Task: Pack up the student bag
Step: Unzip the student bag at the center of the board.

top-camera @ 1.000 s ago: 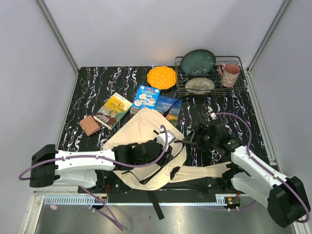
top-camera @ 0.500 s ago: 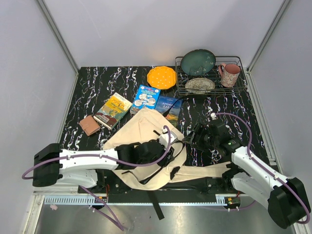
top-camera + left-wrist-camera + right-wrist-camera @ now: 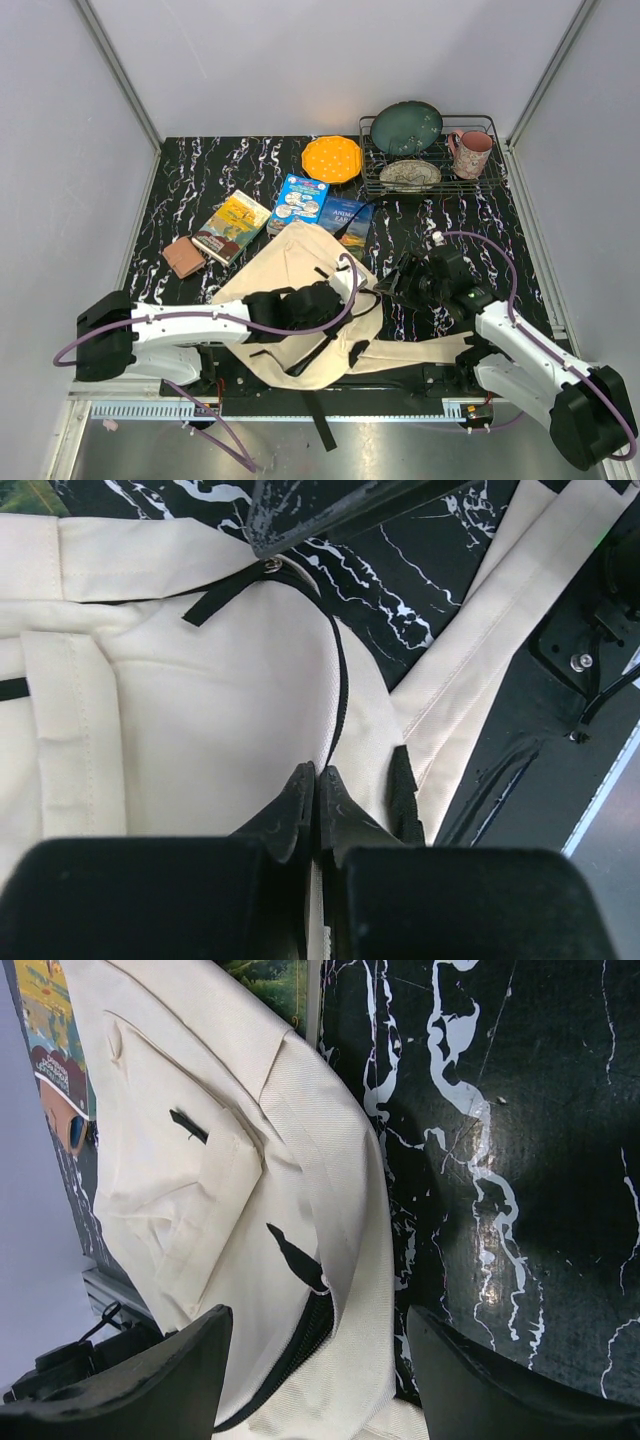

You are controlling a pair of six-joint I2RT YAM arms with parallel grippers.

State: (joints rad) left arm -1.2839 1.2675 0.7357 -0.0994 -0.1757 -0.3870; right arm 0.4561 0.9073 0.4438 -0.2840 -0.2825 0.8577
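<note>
The student bag (image 3: 285, 262) lies flat at the middle of the tabletop's (image 3: 200, 175) near edge, between the two arms. Its long axis runs on a slant from the near edge up toward the tabletop's centre. One cream strap (image 3: 420, 350) trails off along the near edge toward the right corner.

The left gripper (image 3: 315, 778) sits on the bag's right-hand part with its fingers pressed together. A thin black cord (image 3: 338, 670) curves straight into the tips, so it looks pinched there. The right gripper (image 3: 315, 1325) hovers just beside the bag's right edge with its fingers spread wide and nothing between them. In its wrist view the black zipper (image 3: 305, 1345) and its zipper pull (image 3: 292, 1257) lie directly ahead, in line with the gap.

The left arm is therefore the nearer one and already has a hold. The bag lies to the right gripper's left, so that arm would probably have to come in across the bag's long axis to catch the zipper edge.

A blue picture book (image 3: 298, 198), an animal book (image 3: 352, 220) and a yellow-green book (image 3: 232, 227) lie just beyond the bag's far end. Bare marble to the bag's right gives the right arm room, whereas the near edge is crowded with straps.
</note>
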